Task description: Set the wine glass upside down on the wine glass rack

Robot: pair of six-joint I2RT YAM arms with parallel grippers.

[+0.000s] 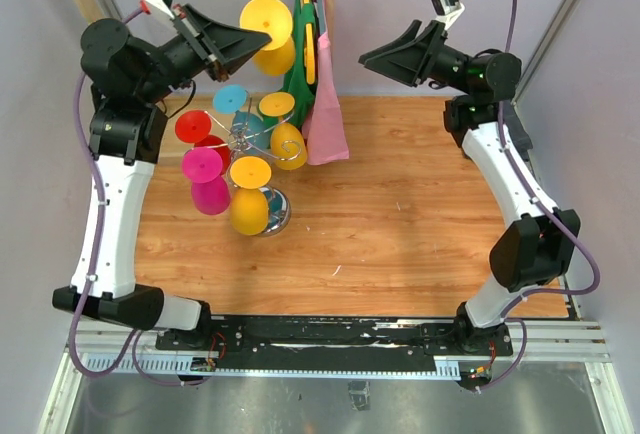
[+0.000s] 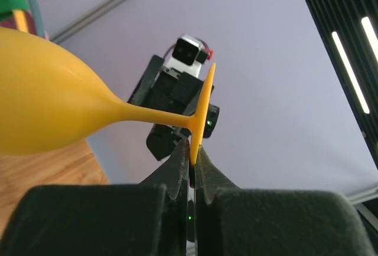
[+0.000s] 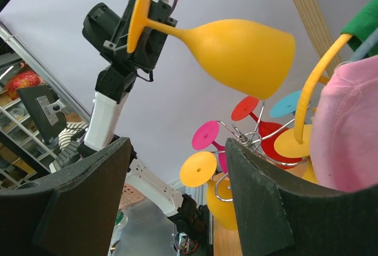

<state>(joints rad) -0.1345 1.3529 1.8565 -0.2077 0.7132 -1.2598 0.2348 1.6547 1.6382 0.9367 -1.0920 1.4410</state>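
Gripping a yellow wine glass [image 1: 271,34] by the rim of its round foot, the left pincer [image 1: 262,40] is closed tight, the thin edge of the foot nipped between its two fingertips. The left wrist view shows the foot edge-on in the pincer [image 2: 190,157], with the stem and bowl [image 2: 53,111] reaching off to one side. The glass is in the air at the far left of the table [image 1: 420,204], above and a little beyond the rack [image 1: 277,214], and touches nothing on it.

The rack stands on the left part of the table, its shiny base toward the near side. Glasses already hang on it bowl down: a red one [image 1: 193,126], a blue one [image 1: 230,100], a pink one [image 1: 204,166] and two yellow ones [image 1: 250,174] [image 1: 285,144].

The right pincer [image 1: 366,56] is open and empty, raised at the far right and pointing left toward the held glass [image 3: 242,52], well apart from it. Through its spread fingers [image 3: 88,203] the rack's wire loops [image 3: 243,139] show lower down.

Just right of the rack a pink cloth [image 1: 326,114] hangs beside a green item [image 1: 299,59] at the far middle.
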